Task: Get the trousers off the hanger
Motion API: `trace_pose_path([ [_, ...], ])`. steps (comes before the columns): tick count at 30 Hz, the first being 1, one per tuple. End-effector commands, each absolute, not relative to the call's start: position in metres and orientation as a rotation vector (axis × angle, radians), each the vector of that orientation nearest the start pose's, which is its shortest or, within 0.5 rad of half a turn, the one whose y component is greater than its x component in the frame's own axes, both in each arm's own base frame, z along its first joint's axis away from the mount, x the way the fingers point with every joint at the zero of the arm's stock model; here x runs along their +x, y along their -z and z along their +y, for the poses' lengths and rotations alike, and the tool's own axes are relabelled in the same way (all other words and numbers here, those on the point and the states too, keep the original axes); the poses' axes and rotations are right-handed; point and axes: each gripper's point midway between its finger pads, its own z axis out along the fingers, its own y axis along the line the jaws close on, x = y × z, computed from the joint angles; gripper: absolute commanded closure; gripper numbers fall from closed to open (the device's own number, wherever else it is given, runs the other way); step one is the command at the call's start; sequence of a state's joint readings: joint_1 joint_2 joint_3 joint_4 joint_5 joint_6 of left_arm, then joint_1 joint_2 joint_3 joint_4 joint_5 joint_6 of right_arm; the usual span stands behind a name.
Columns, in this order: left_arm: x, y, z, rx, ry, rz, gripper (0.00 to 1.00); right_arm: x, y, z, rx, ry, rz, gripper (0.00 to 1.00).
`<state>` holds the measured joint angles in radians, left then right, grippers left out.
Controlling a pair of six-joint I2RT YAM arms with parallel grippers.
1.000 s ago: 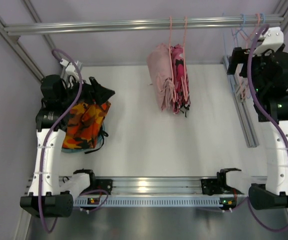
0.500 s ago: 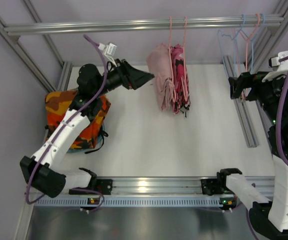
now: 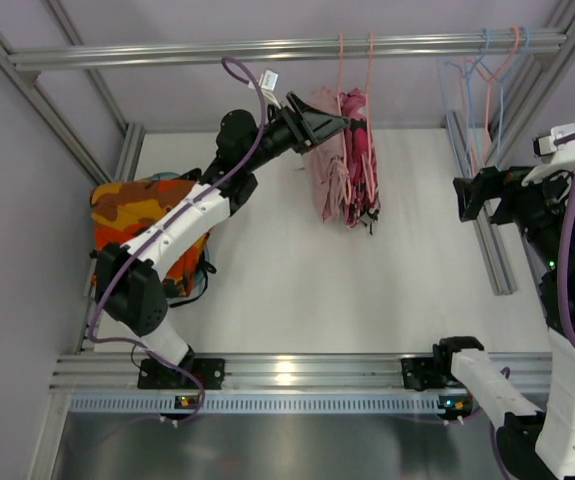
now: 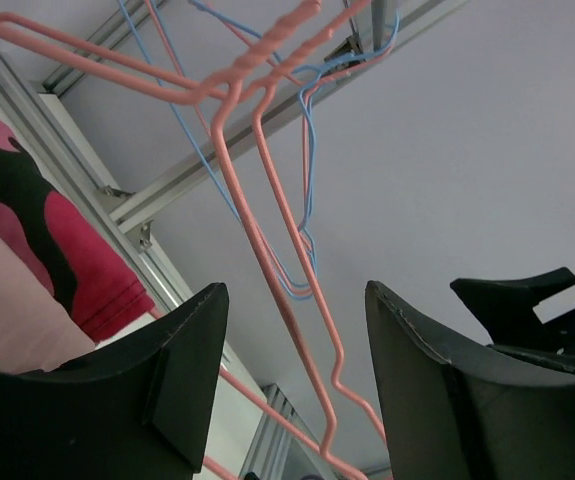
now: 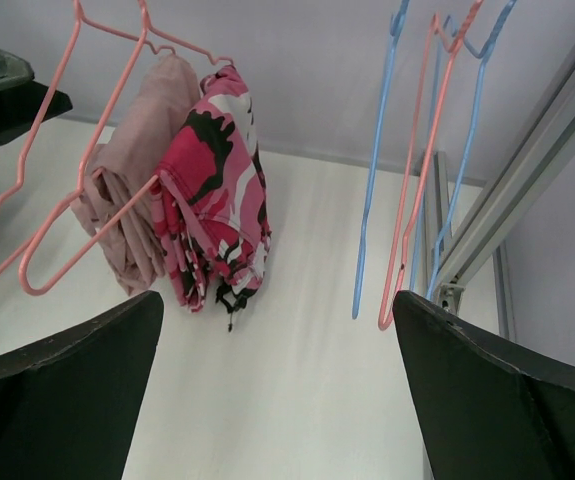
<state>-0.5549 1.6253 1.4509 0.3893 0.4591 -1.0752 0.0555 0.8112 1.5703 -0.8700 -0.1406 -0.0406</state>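
Orange camouflage trousers [image 3: 137, 215] lie heaped on the counter [image 3: 267, 300] at far left, off any hanger; the left claw [image 3: 335, 125], spread wide and empty, hovers at the pale pink trousers [image 3: 317, 170] draped on their hanger [image 3: 340, 70]; best to pinch cloth, not wire, then draw downward; the right claw [image 3: 472, 195], well apart, gapes empty.

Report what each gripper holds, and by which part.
Nothing is held. The left gripper is open at the pink hangers, not closed on them or on the pink trousers. The right gripper is open too, with nothing between its fingers.
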Motion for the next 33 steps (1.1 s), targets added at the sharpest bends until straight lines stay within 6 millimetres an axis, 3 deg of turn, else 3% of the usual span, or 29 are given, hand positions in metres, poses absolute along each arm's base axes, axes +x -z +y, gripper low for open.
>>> trace_pose_path([
  [1,0.370,-0.469,-0.356,0.035,1.680,1.418,0.38,0.213,-0.446,0.032,-0.155,-0.130,1.679,0.01],
  [5,0.384,-0.469,-0.364,0.009,1.708,1.402,0.42,0.213,-0.443,0.032,-0.151,-0.134,1.687,0.01],
  [13,0.385,-0.477,-0.368,-0.007,1.738,1.368,0.59,0.213,-0.440,0.032,-0.145,-0.137,1.683,0.01],
  [18,0.383,-0.483,-0.368,-0.005,1.751,1.338,0.93,0.215,-0.439,0.032,-0.145,-0.137,1.685,0.00],
  [20,0.379,-0.493,-0.365,0.022,1.745,1.306,1.00,0.216,-0.437,0.032,-0.145,-0.137,1.690,0.01],
  [29,0.349,-0.555,-0.348,0.174,1.676,1.112,1.00,0.218,-0.432,0.038,-0.166,-0.169,1.686,0.01],
  [33,0.346,-0.567,-0.342,0.204,1.612,1.073,1.00,0.217,-0.433,0.044,-0.189,-0.197,1.672,0.01],
])
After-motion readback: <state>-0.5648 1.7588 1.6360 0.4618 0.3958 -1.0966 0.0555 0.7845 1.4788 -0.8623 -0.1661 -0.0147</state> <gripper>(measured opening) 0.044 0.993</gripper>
